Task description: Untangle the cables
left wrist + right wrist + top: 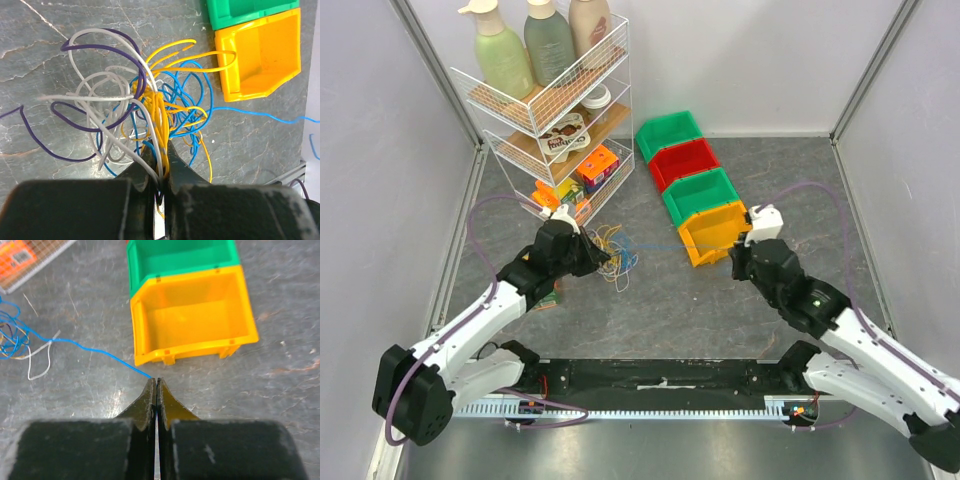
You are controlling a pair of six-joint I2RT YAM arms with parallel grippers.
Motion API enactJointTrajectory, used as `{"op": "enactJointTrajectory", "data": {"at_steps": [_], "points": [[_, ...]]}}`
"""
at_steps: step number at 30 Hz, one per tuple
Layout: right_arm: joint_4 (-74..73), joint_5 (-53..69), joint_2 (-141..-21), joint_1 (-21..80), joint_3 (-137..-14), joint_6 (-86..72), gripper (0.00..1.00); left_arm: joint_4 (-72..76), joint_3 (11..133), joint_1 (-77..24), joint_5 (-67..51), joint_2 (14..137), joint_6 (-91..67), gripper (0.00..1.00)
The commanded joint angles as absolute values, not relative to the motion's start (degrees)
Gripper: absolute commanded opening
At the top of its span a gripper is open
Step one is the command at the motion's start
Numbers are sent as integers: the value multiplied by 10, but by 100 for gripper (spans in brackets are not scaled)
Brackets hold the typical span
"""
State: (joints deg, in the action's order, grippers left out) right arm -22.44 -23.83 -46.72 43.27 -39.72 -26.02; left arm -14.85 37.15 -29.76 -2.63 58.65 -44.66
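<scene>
Left gripper (161,162) pinched on yellow and white strands at near edge of cables (145,100), left of yellow bin (260,55). Right gripper (156,382) clamped on blue wire (100,352) end. Step, likely: drawing blue free. Next: right pulls rightward, left anchors tangle.

Cable tangle (145,105): you'll find it on the table (670,300), in front of the rack (555,110) and left of the row of bins (692,180).
Left gripper (161,167): at the tangle's near-left edge, clamped on several of its wires.
Right gripper (155,382): just in front of the nearest bin (192,320), pinching one strand (100,351) that runs left to the tangle.
</scene>
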Motion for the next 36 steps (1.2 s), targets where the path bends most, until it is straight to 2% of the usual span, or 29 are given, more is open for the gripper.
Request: {"op": "enactJointTrajectory", "data": {"at_steps": [1, 3, 5, 7, 12, 17, 24, 31, 36], "points": [[-237, -263, -397, 432, -426, -236, 0, -157, 371, -299, 3, 563, -430, 11], [-236, -250, -390, 433, -426, -225, 0, -157, 373, -298, 3, 566, -431, 15], [-265, -320, -378, 433, -438, -232, 0, -157, 369, -298, 7, 568, -432, 20], [-285, -379, -352, 433, -455, -227, 0, -157, 367, -299, 11, 570, -432, 21], [-271, -446, -302, 433, -580, -196, 0, -158, 352, -298, 20, 580, -439, 15], [-263, -480, -368, 433, -742, -136, 0, -157, 340, -298, 29, 589, -454, 11], [-240, -464, -418, 433, -788, -103, 0, -161, 332, -299, 33, 585, -454, 9], [-208, -543, -416, 433, -865, -9, 0, -177, 330, -297, 56, 583, -448, 9], [-194, -481, -424, 433, -959, 8, 0, -176, 328, -297, 64, 592, -456, 9]]}}
